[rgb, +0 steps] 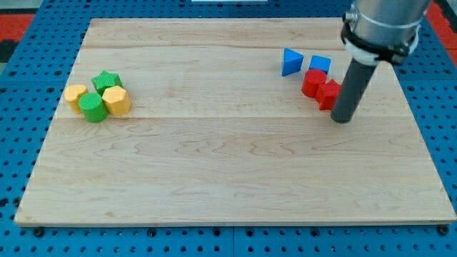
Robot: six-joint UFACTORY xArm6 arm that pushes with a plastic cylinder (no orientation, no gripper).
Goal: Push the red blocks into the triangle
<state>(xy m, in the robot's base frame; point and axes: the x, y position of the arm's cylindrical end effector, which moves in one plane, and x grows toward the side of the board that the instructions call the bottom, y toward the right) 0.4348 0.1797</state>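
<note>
The wooden board (pixel 235 171) carries all blocks. My tip (pixel 343 119), a bare rod holding nothing, rests just right of the two touching red blocks (pixel 320 88). Above these sit the blue triangle (pixel 291 62) and blue block (pixel 320 64). Green and yellow blocks (pixel 98 96) cluster far left.

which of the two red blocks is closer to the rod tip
The red block on the view's right, lower of the pair, sits right beside my tip. The other red block lies farther to the view's left, nearer the blue triangle.
</note>
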